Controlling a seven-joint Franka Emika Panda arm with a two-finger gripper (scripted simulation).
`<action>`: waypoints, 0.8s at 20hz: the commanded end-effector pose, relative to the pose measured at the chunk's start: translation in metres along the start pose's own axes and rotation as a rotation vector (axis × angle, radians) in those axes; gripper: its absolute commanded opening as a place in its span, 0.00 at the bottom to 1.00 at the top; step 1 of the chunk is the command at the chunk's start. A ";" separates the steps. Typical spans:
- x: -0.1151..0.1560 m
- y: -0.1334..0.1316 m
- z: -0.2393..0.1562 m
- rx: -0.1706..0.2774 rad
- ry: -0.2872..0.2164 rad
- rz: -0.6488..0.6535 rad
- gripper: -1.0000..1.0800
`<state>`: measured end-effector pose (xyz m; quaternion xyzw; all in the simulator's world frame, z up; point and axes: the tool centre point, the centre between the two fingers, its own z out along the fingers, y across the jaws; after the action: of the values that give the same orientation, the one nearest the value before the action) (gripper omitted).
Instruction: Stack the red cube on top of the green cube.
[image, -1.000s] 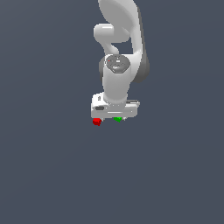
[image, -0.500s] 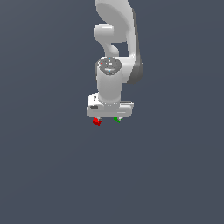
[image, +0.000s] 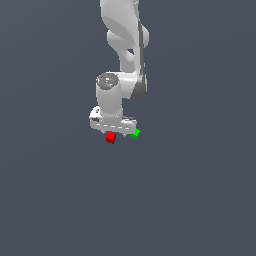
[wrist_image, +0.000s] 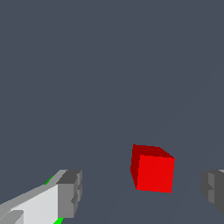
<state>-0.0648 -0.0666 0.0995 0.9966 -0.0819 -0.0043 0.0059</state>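
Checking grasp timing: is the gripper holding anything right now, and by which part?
Nothing is held. The gripper is open, with the red cube between its fingers but untouched.

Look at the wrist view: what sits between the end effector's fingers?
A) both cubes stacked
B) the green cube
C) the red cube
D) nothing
C: the red cube sits in the gap between the two open fingers, not touching either; the green cube only peeks out behind one finger.

White Panda arm descending from above, wrist folded low, gripper pointing downward near the surface, jaws spread wide apart, grey fingertips separated, nothing clamped between them.
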 end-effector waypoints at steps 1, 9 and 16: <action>-0.009 0.012 0.011 0.004 0.003 0.040 0.96; -0.026 0.032 0.031 0.011 0.008 0.106 0.96; -0.024 0.030 0.030 0.013 0.007 0.102 0.96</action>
<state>-0.0952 -0.0938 0.0691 0.9910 -0.1339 -0.0001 0.0001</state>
